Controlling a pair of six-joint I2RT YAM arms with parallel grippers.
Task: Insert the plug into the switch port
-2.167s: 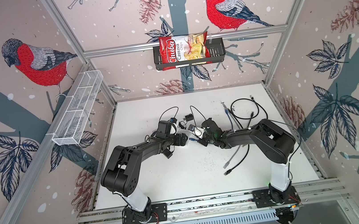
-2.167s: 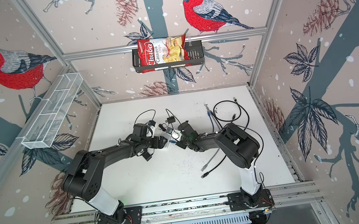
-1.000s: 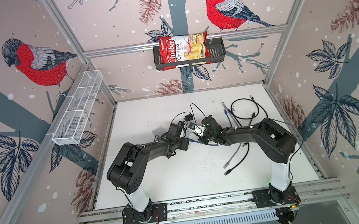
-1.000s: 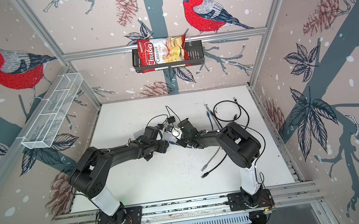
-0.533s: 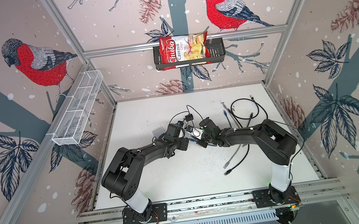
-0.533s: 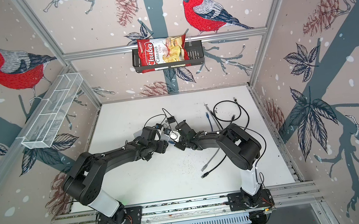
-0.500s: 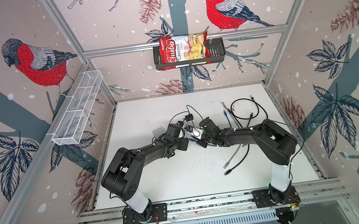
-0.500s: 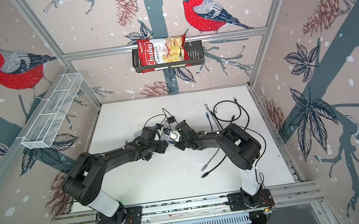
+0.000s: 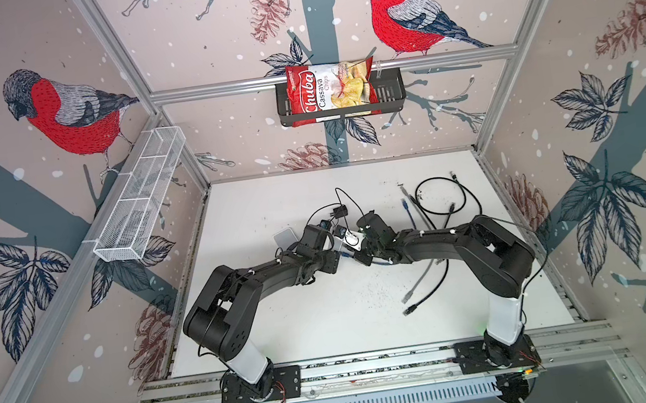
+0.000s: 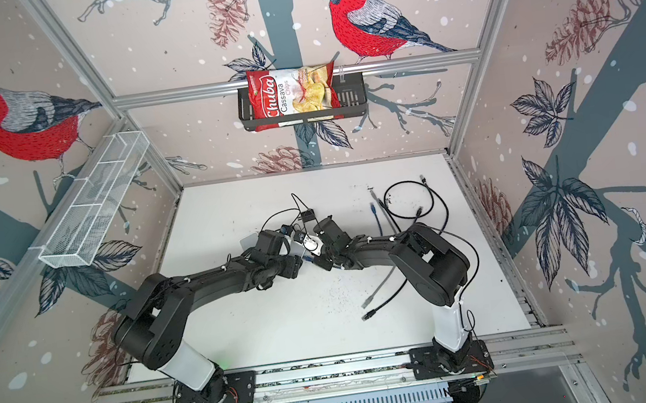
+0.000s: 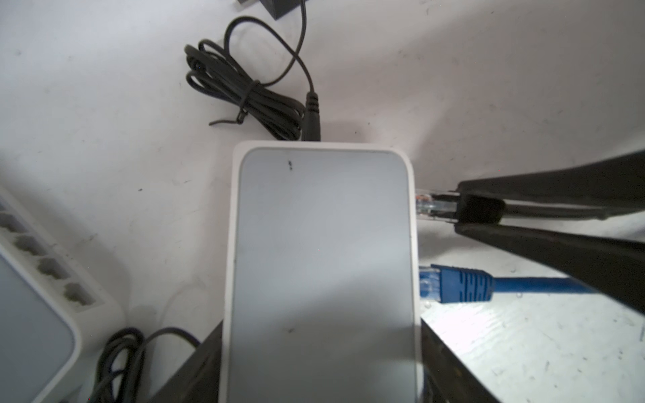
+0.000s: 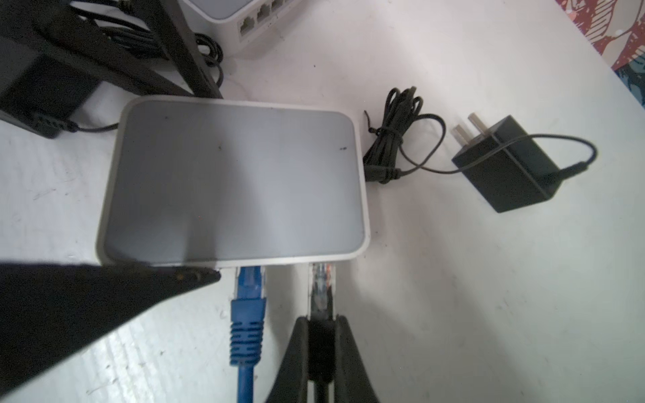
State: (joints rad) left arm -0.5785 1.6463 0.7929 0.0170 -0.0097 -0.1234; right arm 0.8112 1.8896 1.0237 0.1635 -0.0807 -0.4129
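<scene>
The right tool [image 12: 321,335] pinches a black cable's clear plug [image 12: 321,282], its tip at the port edge of the white, rounded-corner switch [image 12: 230,185]. Just beside it a blue ribbed plug [image 12: 247,307] sits in the neighbouring port. The left tool [image 11: 321,363] straddles the switch's smooth grey top, jaws wide against its sides. A bundled black cord [image 12: 394,139], a boxy power adapter [image 12: 506,167] and a second switch [image 11: 42,289] crowd the scuffed white bench [image 12: 488,296].

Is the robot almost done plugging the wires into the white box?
Done: the blue plug sits in the switch. In hand: the left gripper clamps the switch while the right gripper pinches the clear plug at a port. Left: pushing it fully home and letting go.
</scene>
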